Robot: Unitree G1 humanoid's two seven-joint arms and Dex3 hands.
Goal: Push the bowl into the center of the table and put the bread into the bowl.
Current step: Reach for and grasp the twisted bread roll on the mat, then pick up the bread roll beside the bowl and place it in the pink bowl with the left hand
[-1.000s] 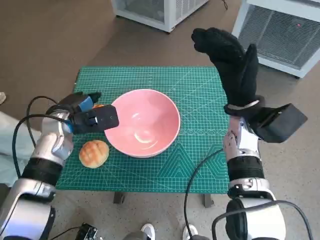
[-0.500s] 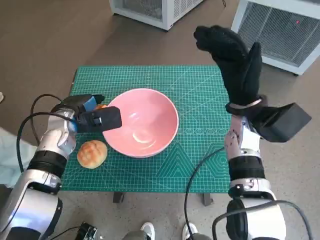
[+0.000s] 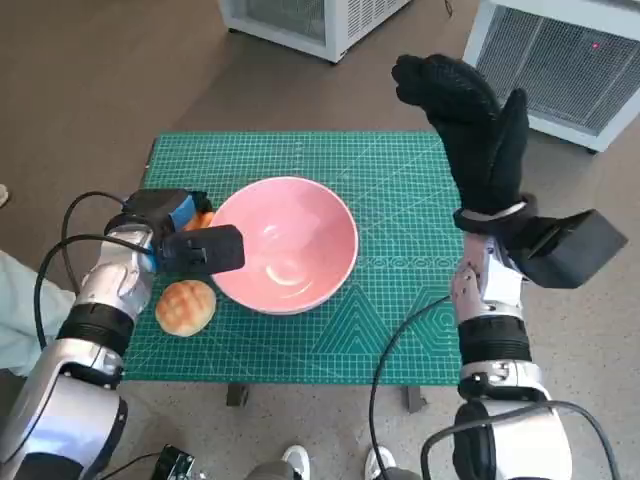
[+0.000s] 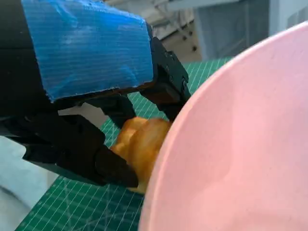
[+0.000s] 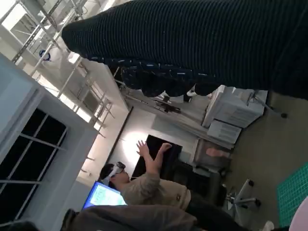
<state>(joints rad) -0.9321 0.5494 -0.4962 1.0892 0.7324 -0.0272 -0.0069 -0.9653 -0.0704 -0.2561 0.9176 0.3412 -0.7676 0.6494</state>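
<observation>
Fingers (image 4: 72, 149) of the left hand (image 3: 170, 232) seemingly close round one soft, light bread (image 4: 139, 144) beside the pink bowl (image 3: 285, 245) mid-table; we'd grip gently at its sides; right hand (image 3: 470, 120) raised, spread, empty.

Head camera looks steeply down on the table (image 3: 390, 200); left wrist camera sits close against the same pink bowl (image 3: 288, 243); right wrist camera faces the room.
</observation>
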